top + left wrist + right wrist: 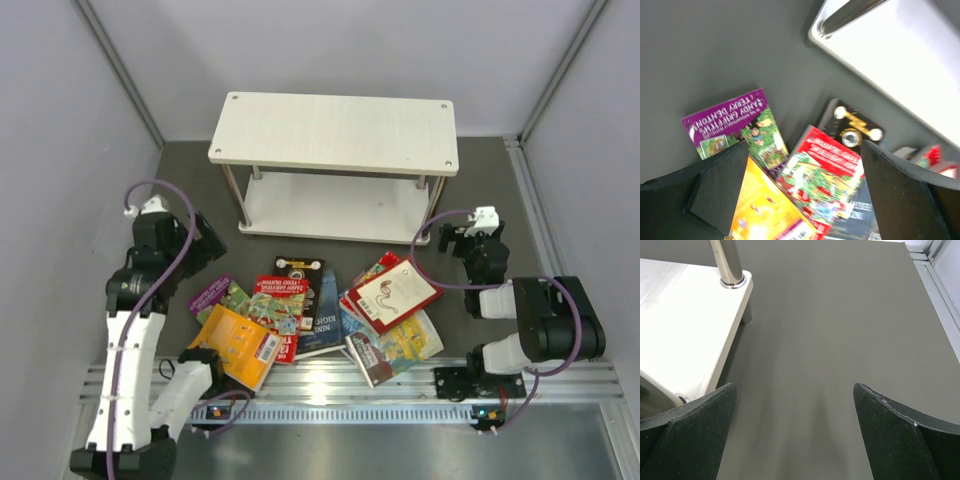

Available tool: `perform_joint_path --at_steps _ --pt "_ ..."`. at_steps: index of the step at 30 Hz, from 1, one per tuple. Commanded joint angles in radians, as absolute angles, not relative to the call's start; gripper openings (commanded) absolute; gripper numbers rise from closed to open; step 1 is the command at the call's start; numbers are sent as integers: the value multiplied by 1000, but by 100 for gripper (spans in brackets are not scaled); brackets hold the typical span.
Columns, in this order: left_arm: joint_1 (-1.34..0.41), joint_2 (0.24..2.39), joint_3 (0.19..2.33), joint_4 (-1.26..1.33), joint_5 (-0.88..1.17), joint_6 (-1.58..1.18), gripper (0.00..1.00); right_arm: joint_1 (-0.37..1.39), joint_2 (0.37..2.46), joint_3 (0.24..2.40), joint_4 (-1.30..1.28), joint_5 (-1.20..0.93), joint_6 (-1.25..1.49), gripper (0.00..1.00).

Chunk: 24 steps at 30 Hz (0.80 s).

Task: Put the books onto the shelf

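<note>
Books [310,305] lie heaped flat on the table [190,165] before the shelf [335,130]; our left gripper [805,175] hangs over their left end, jaws apart, so we judge it nearer than the right gripper [792,420], equally wide, facing the table beside the shelf

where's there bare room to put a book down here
Both boards of the shelf are bare. The dark mat is open right of the shelf, ahead of the right gripper, and at the shelf's left. Crowded: the books overlapping in front of the shelf.
</note>
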<state>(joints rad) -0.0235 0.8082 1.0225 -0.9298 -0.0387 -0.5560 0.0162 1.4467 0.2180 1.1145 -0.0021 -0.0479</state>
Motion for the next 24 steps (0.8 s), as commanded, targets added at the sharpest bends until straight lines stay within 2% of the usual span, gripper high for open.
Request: perform_joint_path --at_steps 1,4,5,6,8,9,11,12,13,16,18,20,21,22,23,24 --pt "-23 775 1176 -1046 -87 -692 99 9 1447 247 1172 -20 -38 100" --pt "-25 746 1160 -1100 -109 -724 98 9 1447 249 1172 -18 -38 100" --pt "-23 726 1145 -1142 -177 -786 98 8 1447 249 1172 -17 -38 100" --pt "-23 716 1129 -1252 -204 -980 98 9 1447 249 1172 -18 -38 100" --pt "-23 648 1037 -1142 -88 -927 95 9 1447 250 1169 -18 -37 100" --pt "-23 623 987 -1053 99 -852 95 11 1450 261 1155 71 -17 100" --pt "-23 580 986 -1078 92 -899 99 58 1442 249 1173 160 -6 100" --pt "-23 569 994 -1097 51 -916 99 83 1396 241 1164 362 -5 100" --pt "-23 560 1011 -1123 23 -916 99 95 1349 236 1135 405 -5 100" --pt "-23 561 1054 -1163 -52 -873 99 100 1064 299 729 439 -5 100" --pt "-23 581 1057 -1177 -40 -853 98 98 886 425 343 462 90 100" --pt "-25 586 1036 -1161 -5 -864 98 97 737 524 124 513 272 100" --pt "-23 581 1008 -1149 -5 -876 97 94 692 550 -154 570 384 100" --pt "-23 575 994 -1138 39 -890 96 87 649 570 -304 645 664 100" --pt "-23 569 979 -1103 54 -916 96 72 564 584 -416 652 705 100" --pt "-25 562 945 -1080 72 -926 95 55 517 575 -519 565 681 100"
